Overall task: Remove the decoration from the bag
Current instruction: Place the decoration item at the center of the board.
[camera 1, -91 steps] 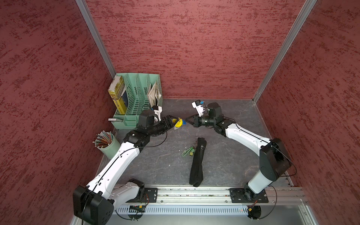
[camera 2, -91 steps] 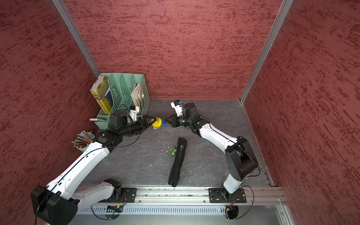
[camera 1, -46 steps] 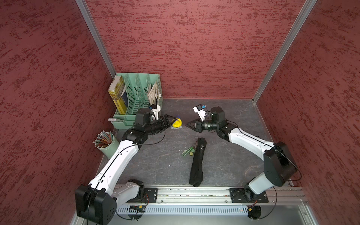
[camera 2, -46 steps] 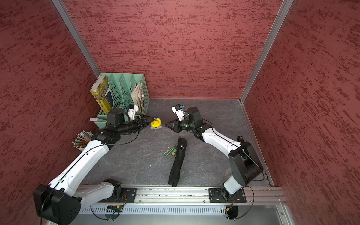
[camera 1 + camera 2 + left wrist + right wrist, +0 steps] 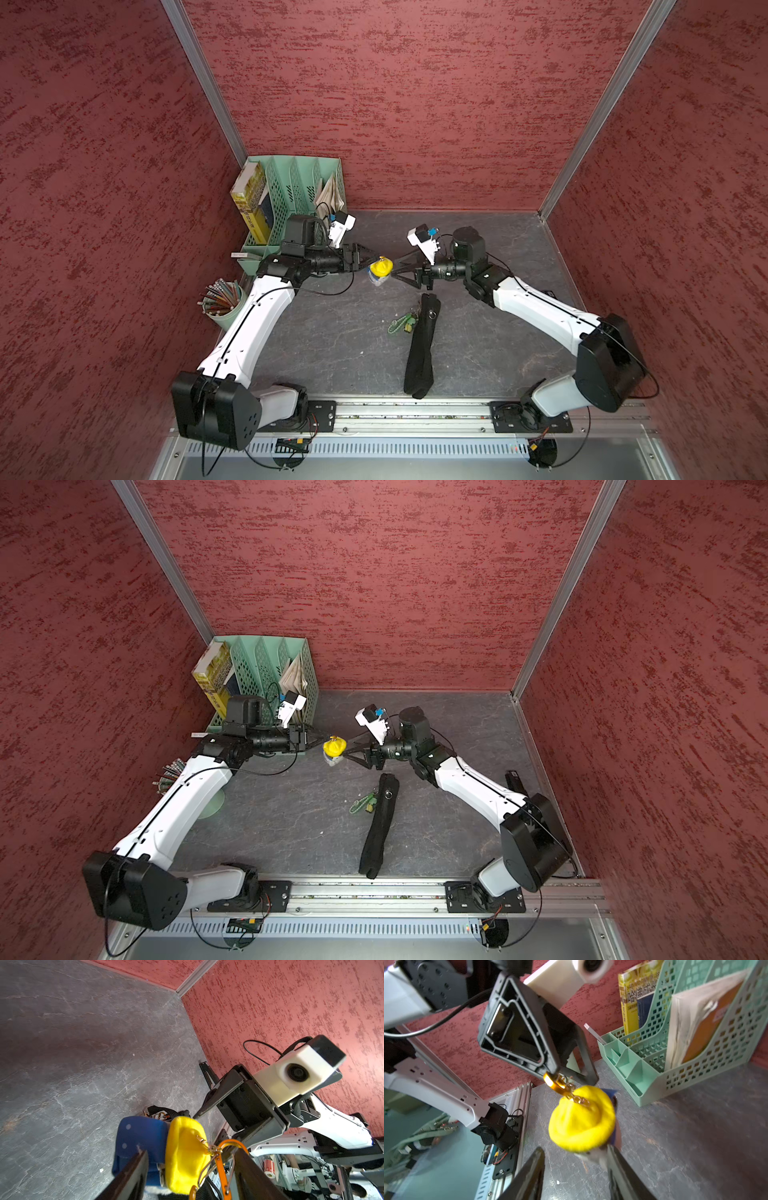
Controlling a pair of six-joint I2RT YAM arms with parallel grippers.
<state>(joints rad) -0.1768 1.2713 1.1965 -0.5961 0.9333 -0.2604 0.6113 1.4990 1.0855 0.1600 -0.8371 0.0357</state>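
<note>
The decoration point(image 5: 381, 269) point(image 5: 333, 748), a plush charm with a yellow hat and a blue part, hangs well above the table between my two grippers. Its orange carabiner point(image 5: 220, 1164) point(image 5: 550, 1082) sits at the tip of one left finger. My left gripper point(image 5: 373, 262) point(image 5: 323, 742) point(image 5: 190, 1151) is open, jaws well apart. My right gripper point(image 5: 392, 268) point(image 5: 347, 749) point(image 5: 575, 1148) is open too, with the charm point(image 5: 581, 1122) just beyond its fingertips. The black bag point(image 5: 419, 345) point(image 5: 378, 825) lies folded lengthwise on the table, nearer the front.
A small green charm point(image 5: 401, 325) point(image 5: 361, 804) lies against the bag's left side. A mint desk organizer point(image 5: 291, 195) with books stands at the back left. A pencil cup point(image 5: 220, 297) stands by the left arm. Red walls enclose the table.
The right gripper has gone from shut to open at the charm. The left gripper has stayed in about the same place. The charm now hangs slightly lower.
</note>
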